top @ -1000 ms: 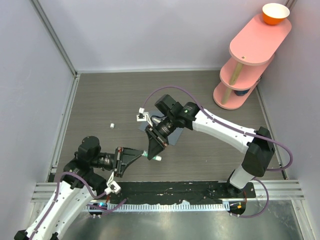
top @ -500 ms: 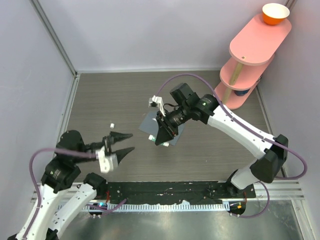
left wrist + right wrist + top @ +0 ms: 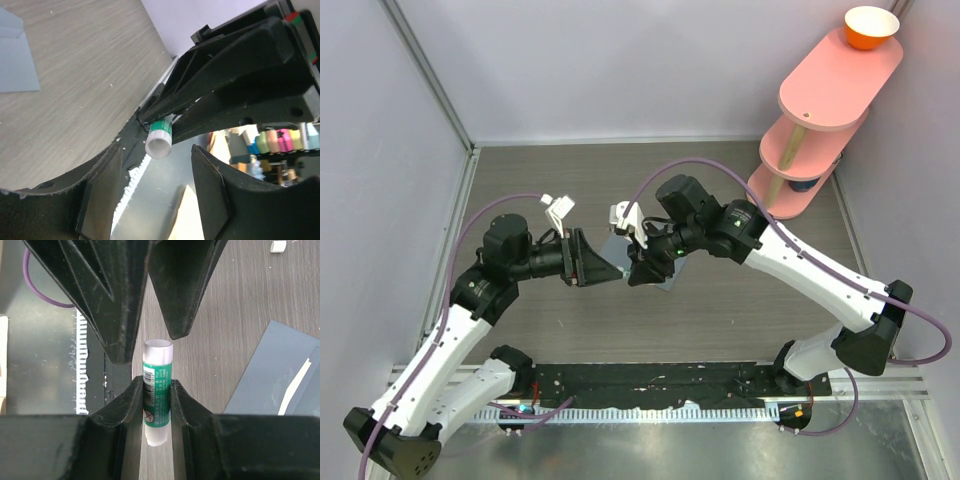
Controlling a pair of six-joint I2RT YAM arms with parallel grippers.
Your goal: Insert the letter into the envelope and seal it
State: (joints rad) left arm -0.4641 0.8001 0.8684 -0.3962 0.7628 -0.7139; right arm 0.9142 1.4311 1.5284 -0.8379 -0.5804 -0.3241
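Note:
My right gripper (image 3: 638, 272) is shut on a green and white glue stick (image 3: 157, 360) and holds it in the air above the slate blue-grey envelope (image 3: 616, 246). My left gripper (image 3: 612, 268) is open, tip to tip with the right one. Its fingers (image 3: 105, 300) stand on either side of the stick's white end without touching it. In the left wrist view the stick (image 3: 160, 137) points between my open left fingers (image 3: 102, 192). The envelope lies flat on the table, also in the right wrist view (image 3: 270, 380) and the left wrist view (image 3: 17, 55). No separate letter shows.
A pink three-tier shelf (image 3: 820, 100) with an orange bowl (image 3: 871, 27) stands at the back right. A small white cap (image 3: 278, 246) lies on the table to the left of the envelope. Grey walls close the left and back sides.
My left arm has swung up from the near left and turned its open gripper toward the right one. The right gripper has turned the glue stick toward it; the two now meet above the envelope.

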